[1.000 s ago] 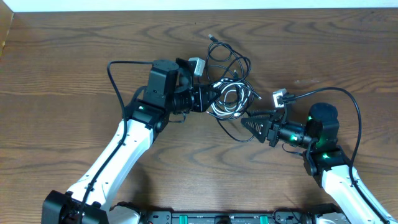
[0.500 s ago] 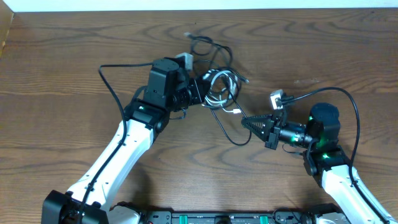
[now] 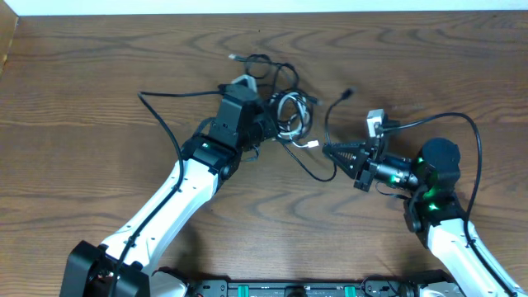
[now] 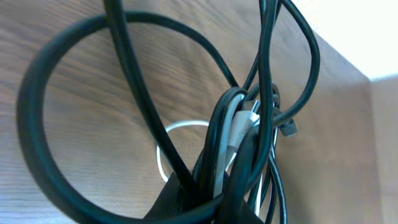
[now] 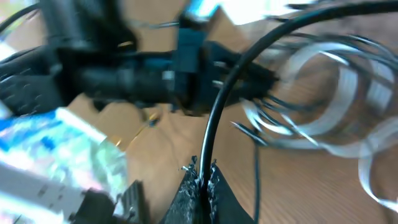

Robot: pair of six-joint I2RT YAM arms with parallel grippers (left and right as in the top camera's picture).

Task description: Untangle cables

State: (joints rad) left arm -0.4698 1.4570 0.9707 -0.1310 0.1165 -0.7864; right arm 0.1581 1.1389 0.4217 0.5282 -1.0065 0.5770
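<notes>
1. Table (image 3: pixel 82 99): the cables (image 3: pixel 290 115) hang tangled above its far middle.
2. Left gripper (image 3: pixel 272 125): clenched on the tangle's black and white loops.
3. Right gripper (image 3: pixel 329 151): pinching one black cable (image 5: pixel 207 143), beside the tangle.

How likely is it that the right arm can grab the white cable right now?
Probably not right away. The right gripper is shut on a black cable, so its jaws are busy. The white cable lies close ahead, but bunched with the others in the left gripper.
</notes>
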